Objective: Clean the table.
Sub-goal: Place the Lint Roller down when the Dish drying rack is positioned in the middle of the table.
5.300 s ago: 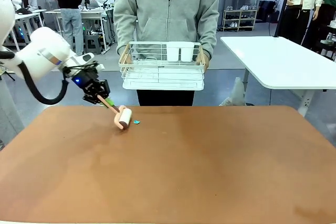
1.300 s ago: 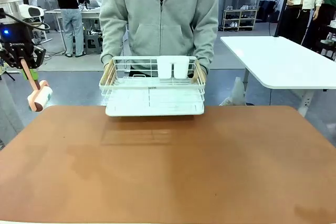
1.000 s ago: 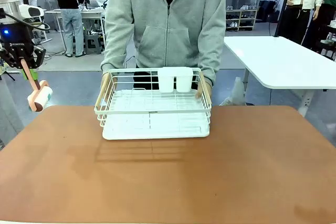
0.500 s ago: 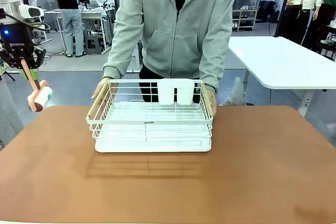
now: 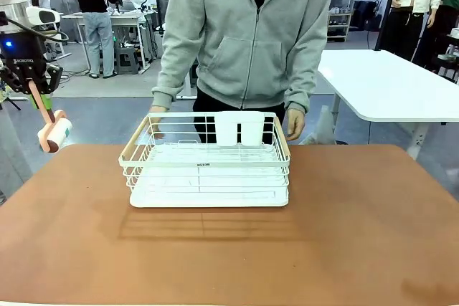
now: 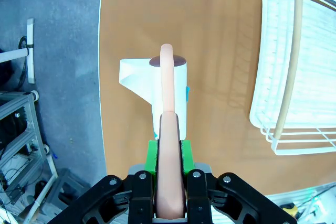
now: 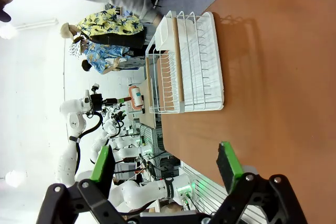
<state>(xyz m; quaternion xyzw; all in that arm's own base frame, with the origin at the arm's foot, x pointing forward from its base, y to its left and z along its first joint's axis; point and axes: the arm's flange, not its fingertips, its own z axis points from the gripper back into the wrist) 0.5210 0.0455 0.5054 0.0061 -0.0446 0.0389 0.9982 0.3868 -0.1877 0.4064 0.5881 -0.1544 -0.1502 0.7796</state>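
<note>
While the left gripper (image 5: 30, 85) hangs above the tabletop, inside its left edge, it pinches the pink handle of a lint roller (image 5: 54, 132) whose white roll points down. A white wire dish rack (image 5: 208, 166) rests on the reddish-brown tabletop toward its far side, the person's hands (image 5: 295, 124) just behind it. The right gripper (image 7: 165, 167) stands spread wide above the tabletop, holding nothing.
</note>
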